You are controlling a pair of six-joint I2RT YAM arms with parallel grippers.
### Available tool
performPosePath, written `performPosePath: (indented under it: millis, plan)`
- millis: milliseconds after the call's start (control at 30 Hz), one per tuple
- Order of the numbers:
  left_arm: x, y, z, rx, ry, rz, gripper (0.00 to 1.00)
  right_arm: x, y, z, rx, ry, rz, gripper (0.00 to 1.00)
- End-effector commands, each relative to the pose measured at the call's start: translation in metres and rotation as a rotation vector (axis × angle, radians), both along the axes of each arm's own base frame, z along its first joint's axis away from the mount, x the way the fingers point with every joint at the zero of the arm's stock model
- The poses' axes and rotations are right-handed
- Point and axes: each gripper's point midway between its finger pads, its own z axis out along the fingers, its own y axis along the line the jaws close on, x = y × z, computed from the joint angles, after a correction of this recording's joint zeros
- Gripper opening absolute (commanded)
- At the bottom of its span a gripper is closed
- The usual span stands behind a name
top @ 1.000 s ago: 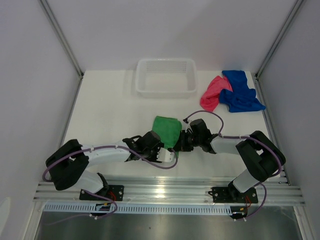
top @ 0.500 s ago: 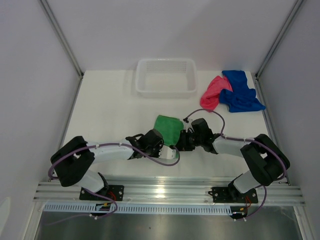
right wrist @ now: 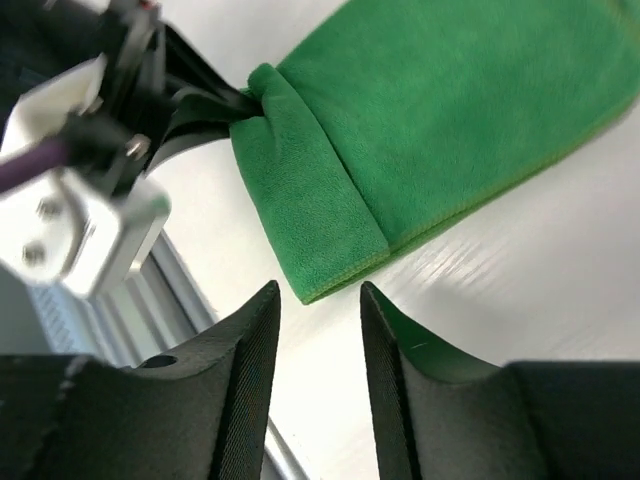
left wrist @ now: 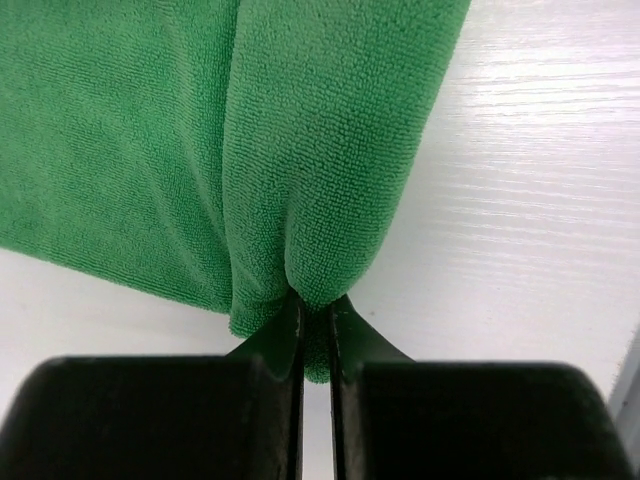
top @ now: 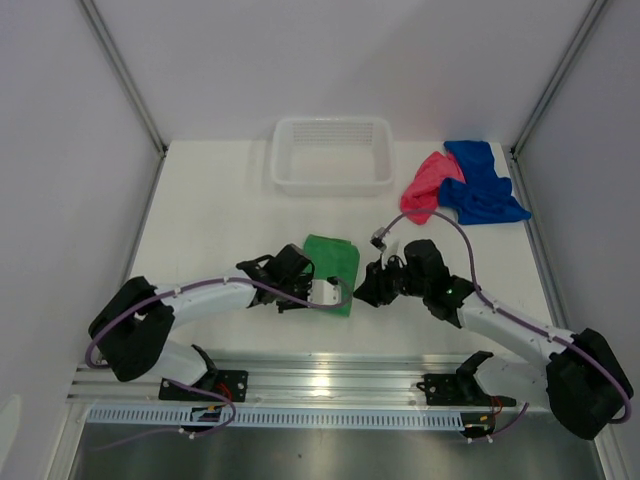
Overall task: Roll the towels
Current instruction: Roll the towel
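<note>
The green towel (top: 333,268) lies mid-table with its near edge folded over. In the left wrist view (left wrist: 200,150) the fold takes up the middle of the frame. My left gripper (top: 322,296) is shut on the folded near corner of the green towel (left wrist: 315,300). My right gripper (top: 366,290) is open and empty just right of the towel's near corner; its view shows the towel (right wrist: 420,140) ahead of its fingertips (right wrist: 262,310). The pink-red towel (top: 427,187) and the blue towel (top: 480,183) lie crumpled together at the far right.
A white slotted basket (top: 332,153) stands at the far middle of the table. The aluminium rail (top: 340,385) runs along the near edge. Frame posts stand at the far corners.
The left gripper has closed on the green towel's folded near corner. The right gripper has let go and risen, now open beside the towel.
</note>
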Motion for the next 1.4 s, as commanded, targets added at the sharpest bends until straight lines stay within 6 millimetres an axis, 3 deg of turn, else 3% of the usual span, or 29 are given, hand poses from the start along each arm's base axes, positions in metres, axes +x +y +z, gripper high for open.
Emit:
performPosePath:
  millis: [0,200,333,433,567,700,1033,1367]
  plan:
    - [-0.014,-0.012,0.018,-0.085,0.102,-0.016,0.01,-0.006,0.001,0.009,-0.052,-0.251,0.132,0.42]
    - [-0.012,-0.014,0.021,-0.097,0.218,0.005,0.01,-0.042,0.012,0.019,-0.086,-0.673,0.468,0.45]
    - [-0.011,-0.015,0.019,-0.111,0.266,0.004,0.01,-0.042,0.016,0.022,-0.090,-0.779,0.509,0.50]
    - [-0.011,-0.017,0.019,-0.107,0.295,-0.005,0.01,-0.034,0.016,0.013,-0.130,-0.827,0.506,0.53]
    - [-0.008,-0.018,0.019,-0.102,0.315,-0.009,0.01,-0.026,0.023,0.007,-0.151,-0.852,0.516,0.56]
    - [-0.006,-0.021,0.024,-0.118,0.344,-0.008,0.01,-0.022,0.030,-0.012,-0.197,-0.796,0.577,0.57]
    - [-0.009,-0.023,0.018,-0.118,0.393,-0.010,0.01,-0.005,0.034,-0.028,-0.271,-0.763,0.564,0.57]
    - [-0.011,-0.023,0.022,-0.134,0.409,-0.018,0.01,-0.008,0.041,-0.043,-0.277,-0.679,0.598,0.48]
